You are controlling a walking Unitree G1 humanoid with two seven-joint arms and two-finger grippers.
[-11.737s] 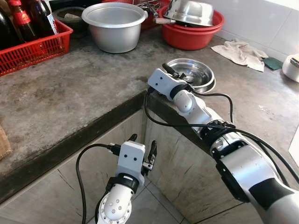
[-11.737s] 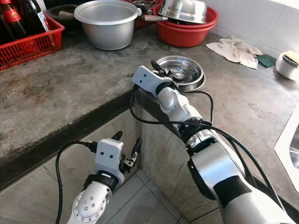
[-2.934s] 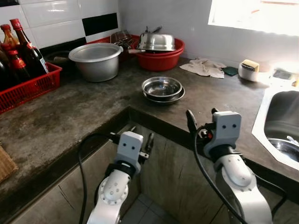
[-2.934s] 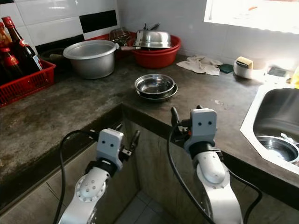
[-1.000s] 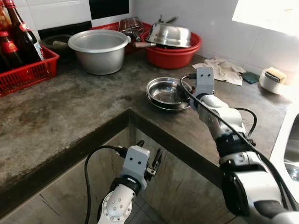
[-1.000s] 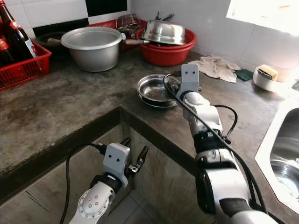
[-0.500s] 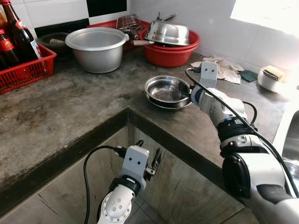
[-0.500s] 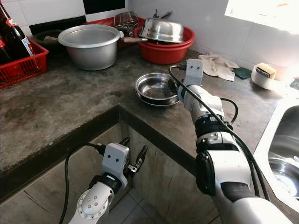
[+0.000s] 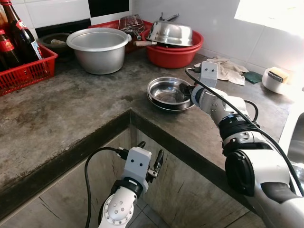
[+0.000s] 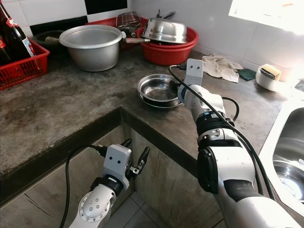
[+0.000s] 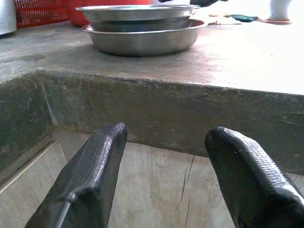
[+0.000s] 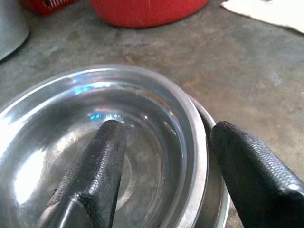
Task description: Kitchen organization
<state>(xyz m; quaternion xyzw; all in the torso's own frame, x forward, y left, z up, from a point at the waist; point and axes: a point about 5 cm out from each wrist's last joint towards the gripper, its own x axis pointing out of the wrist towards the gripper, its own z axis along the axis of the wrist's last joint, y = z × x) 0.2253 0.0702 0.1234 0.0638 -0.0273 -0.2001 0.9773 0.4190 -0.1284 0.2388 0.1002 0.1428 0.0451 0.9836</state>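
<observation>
Two stacked steel bowls [image 9: 167,93] sit on the concrete counter [image 9: 71,109] near its inner corner. My right gripper [image 12: 168,130] is open at the bowls' right side. It straddles the upper bowl's rim [image 12: 192,118], with one finger [image 12: 102,156] inside the bowl and the other [image 12: 247,166] outside. In the eye view the right gripper [image 9: 186,89] touches the bowls' edge. My left gripper [image 9: 151,154] hangs open below the counter edge, holding nothing. From the left wrist view the bowls [image 11: 142,33] sit above the counter's front face.
A large aluminium pot [image 9: 99,47] and a red basin [image 9: 173,52] holding a steel bowl stand at the back. A red crate [image 9: 26,69] with bottles is at the far left. A cloth [image 9: 223,69], a sponge dish [image 9: 275,78] and a sink [image 10: 287,147] lie to the right.
My right arm has moved to the bowls' right side, and its fingers now straddle the upper bowl's rim. The left arm has moved a little.
</observation>
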